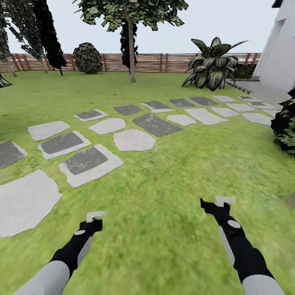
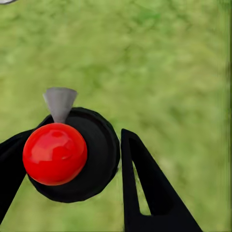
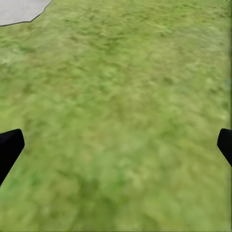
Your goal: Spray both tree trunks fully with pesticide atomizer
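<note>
Left gripper grips the pesticide atomizer; right gripper wide open, empty, over grass. Pickup done; 2 trees well ahead, both unsprayed.

right pincer fingertips cropped (both sides), tree crown cut off

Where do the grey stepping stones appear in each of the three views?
Head view: stepping stones across the left and middle.
Left wrist view: a pale sliver at one corner.
Right wrist view: one stone at a corner.
Shared landmark: the green lawn around them.
</note>
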`<state>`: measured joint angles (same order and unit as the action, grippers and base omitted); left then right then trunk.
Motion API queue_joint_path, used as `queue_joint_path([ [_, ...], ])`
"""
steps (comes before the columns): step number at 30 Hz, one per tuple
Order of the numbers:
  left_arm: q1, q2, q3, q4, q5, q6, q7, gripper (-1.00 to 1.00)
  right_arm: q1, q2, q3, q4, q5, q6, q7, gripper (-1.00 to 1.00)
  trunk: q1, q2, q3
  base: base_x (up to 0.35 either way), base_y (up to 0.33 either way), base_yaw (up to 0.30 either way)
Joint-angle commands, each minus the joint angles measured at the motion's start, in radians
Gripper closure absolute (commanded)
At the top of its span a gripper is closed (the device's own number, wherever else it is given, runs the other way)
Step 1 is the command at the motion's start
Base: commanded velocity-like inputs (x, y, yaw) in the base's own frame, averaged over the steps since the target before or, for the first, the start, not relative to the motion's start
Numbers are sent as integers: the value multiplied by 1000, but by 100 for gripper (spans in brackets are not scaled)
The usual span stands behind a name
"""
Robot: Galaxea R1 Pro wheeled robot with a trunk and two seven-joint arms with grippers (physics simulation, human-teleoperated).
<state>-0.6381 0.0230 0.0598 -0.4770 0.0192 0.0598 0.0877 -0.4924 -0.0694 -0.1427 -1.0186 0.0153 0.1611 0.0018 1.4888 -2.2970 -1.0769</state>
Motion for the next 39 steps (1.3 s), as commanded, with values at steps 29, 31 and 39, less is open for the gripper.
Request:
queue_joint_path([
  [29, 0, 0, 1, 0, 1, 0, 0, 100, 0, 0, 2, 1, 1, 1, 0, -100, 0, 0, 43, 339, 0, 84],
  [31, 0, 0, 0, 0, 1, 0, 0, 100, 0, 1, 2, 1, 1, 1, 0, -100, 0, 0, 46, 340, 0, 145],
  [39, 0, -3, 1, 0, 1, 0, 0, 100, 0, 2, 2, 4, 3, 2, 0, -100, 0, 0, 58, 340, 0, 145],
])
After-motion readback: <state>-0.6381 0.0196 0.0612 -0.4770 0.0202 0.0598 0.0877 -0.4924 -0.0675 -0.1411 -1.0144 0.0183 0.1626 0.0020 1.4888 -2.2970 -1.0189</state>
